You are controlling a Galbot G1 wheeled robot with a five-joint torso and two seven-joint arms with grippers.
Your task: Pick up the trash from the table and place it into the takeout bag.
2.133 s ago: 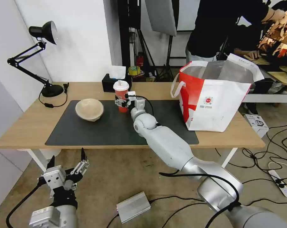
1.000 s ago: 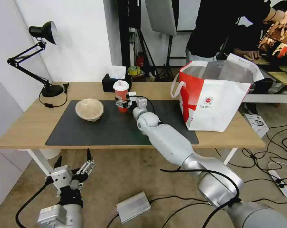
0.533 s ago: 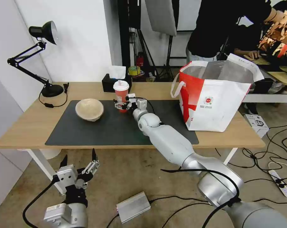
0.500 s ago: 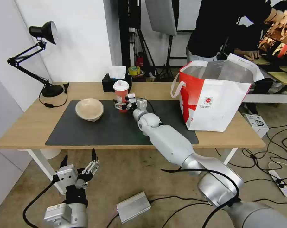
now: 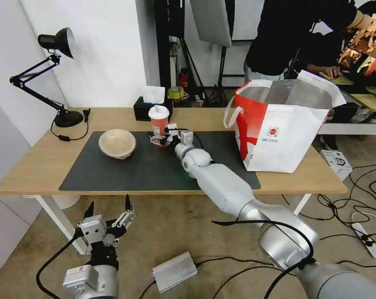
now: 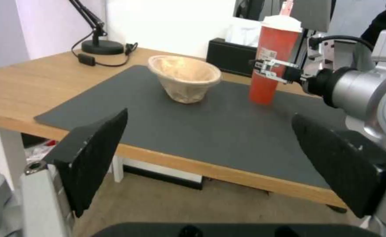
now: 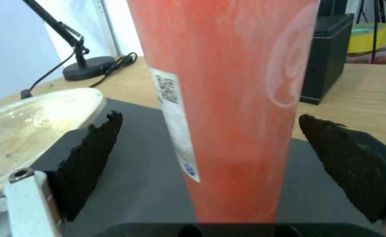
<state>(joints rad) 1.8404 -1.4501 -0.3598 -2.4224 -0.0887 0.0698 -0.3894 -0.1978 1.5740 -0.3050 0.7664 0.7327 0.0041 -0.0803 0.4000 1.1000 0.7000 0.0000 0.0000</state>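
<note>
- Head view: the red drink cup stands on the dark mat of the table, with the right gripper around it. The takeout bag waits well off to the right.
- Left wrist view: the left gripper hangs wide open in front of the table edge. The beige paper bowl sits near the cup.
- Right wrist view: the cup sits between wide black fingers, not yet squeezed. I think it should close gently and keep the cup upright.
</note>
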